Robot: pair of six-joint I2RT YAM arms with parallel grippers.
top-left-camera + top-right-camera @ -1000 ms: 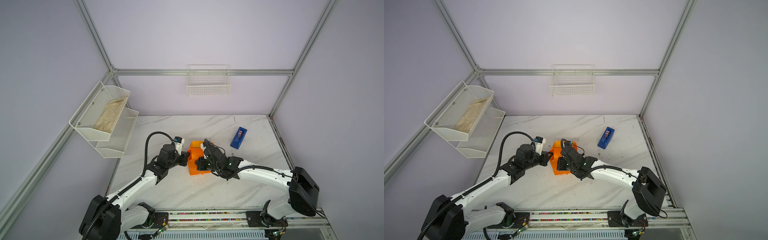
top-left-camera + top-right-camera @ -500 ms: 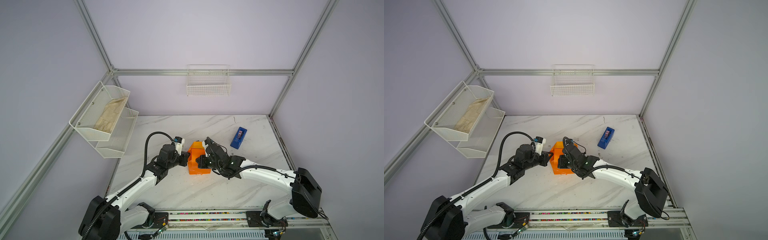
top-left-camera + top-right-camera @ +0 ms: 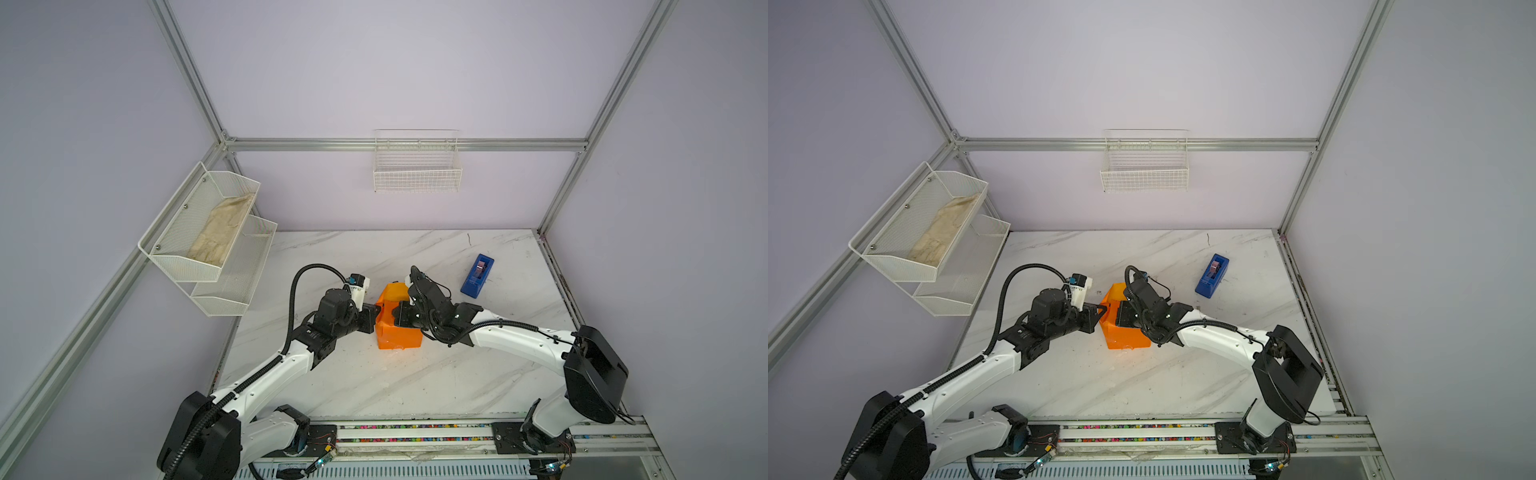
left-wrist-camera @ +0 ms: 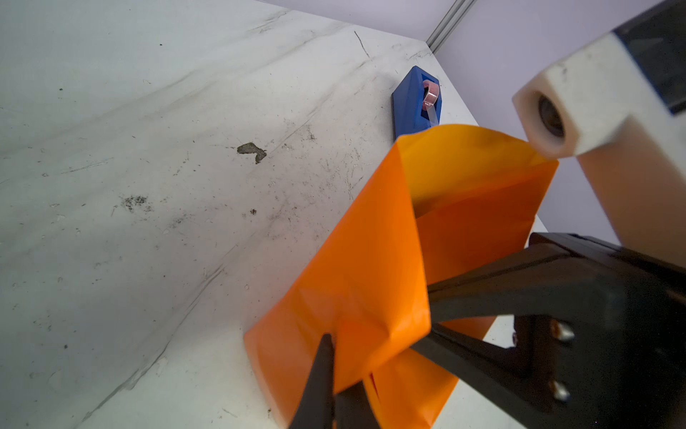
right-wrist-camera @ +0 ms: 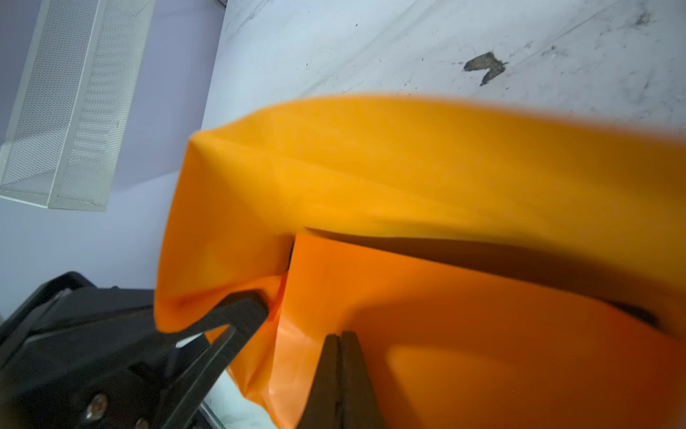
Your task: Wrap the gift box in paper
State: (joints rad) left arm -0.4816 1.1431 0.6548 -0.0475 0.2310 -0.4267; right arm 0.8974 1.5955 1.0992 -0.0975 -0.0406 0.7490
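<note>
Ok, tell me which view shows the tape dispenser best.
Left wrist view: the tape dispenser is closest and sharp, its roll and loose tape strip plainly visible. Both top views show it whole but small. The right wrist view misses it.

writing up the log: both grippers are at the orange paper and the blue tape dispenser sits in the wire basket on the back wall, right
One thing is off: the tape dispenser is not in the wire basket; it lies on the table, right of the paper, as both top views show. The left gripper and right gripper are indeed at the paper.
</note>
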